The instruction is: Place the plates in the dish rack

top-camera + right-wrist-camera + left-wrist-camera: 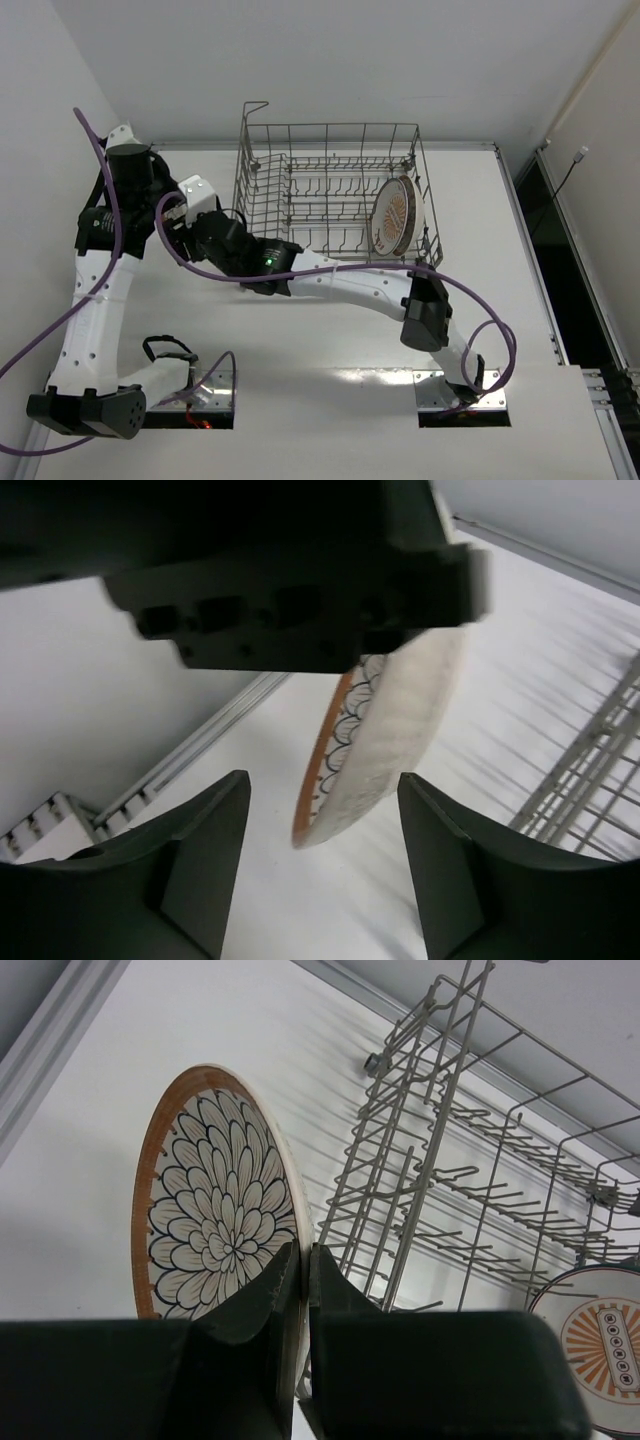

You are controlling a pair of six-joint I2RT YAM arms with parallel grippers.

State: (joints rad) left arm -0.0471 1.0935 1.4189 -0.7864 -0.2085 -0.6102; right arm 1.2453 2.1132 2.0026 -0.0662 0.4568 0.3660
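My left gripper (303,1260) is shut on the rim of a plate (215,1200) with an orange rim and a dark-lined flower pattern, holding it on edge above the table left of the dish rack (450,1160). In the right wrist view the same plate (385,735) hangs between the wide-open jaws of my right gripper (322,777), untouched by them. A second plate with a sunburst centre (393,215) stands upright at the right end of the dish rack (330,190); it also shows in the left wrist view (600,1355). In the top view both grippers, left (178,212) and right (200,232), meet left of the rack. A third plate stands right behind the sunburst one.
The right arm (340,280) stretches across the table in front of the rack. A purple cable (480,300) loops along it. The wall and table rail (200,740) lie close behind the held plate. The rack's raised wire loop (255,105) stands at its far left corner.
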